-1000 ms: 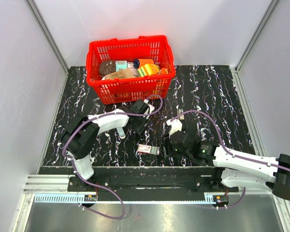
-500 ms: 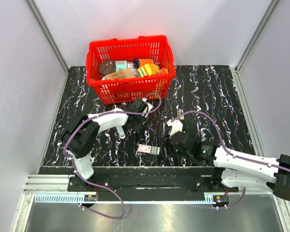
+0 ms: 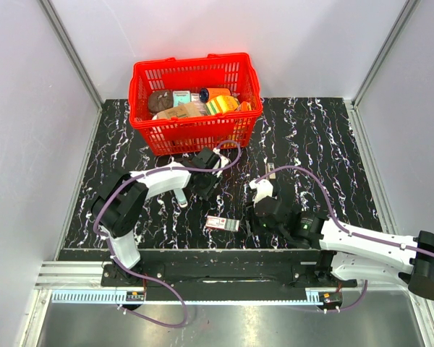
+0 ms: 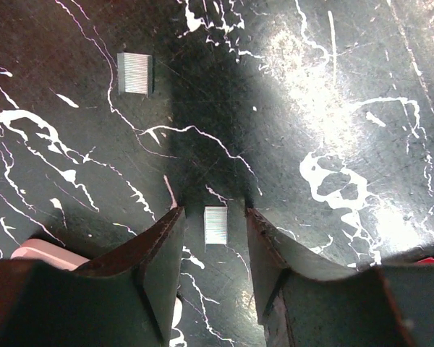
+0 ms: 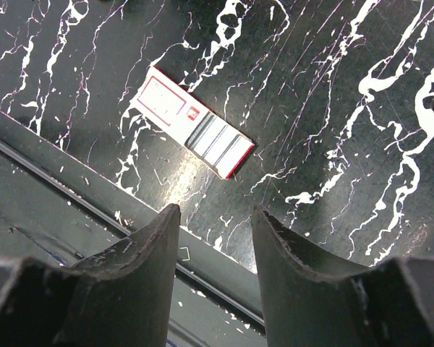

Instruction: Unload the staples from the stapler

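Between the fingertips of the left gripper [image 4: 213, 215], low over the black marbled table [image 4: 347, 108], lies a short strip of staples [image 4: 215, 225]. The fingers stand partly spread, and a sliver of table shows on either side of the strip, so they pinch nothing. A second strip [image 4: 134, 73] lies flat farther out, at about 11 o'clock from that gap.

The right gripper [image 5: 215, 211] is also partly spread and holds nothing, with its tips over the table's near edge.

Seen from above, the stapler [image 3: 271, 172] appears to be the pale piece lying on the table. It is at 10 o'clock from the right gripper and 9 o'clock from the left, apart from both, and too small to tell more.

A small red-and-white box [image 5: 195, 132] lies at 11 o'clock from the right fingers, its tray slid partly out with grey staples showing. The print on its label is too fine to read.
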